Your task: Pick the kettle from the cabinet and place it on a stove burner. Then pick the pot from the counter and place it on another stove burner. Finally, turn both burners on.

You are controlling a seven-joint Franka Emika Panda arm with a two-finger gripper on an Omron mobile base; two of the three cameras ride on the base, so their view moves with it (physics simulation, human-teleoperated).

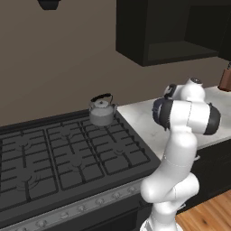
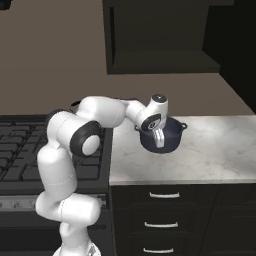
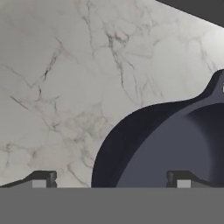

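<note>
Hand view: unmarked pot (image 3: pixel 175 144), counter (image 3: pixel 65 87).

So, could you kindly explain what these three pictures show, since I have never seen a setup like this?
This is a simulated kitchen with a white robot arm. Two pictures come from cameras behind the arm, left and right; the third looks along its gripper. The kettle stands on a back burner of the stove. A dark pot sits on the marble counter. The gripper is open over the pot's rim and holds nothing. Above hangs a black cabinet.
</note>
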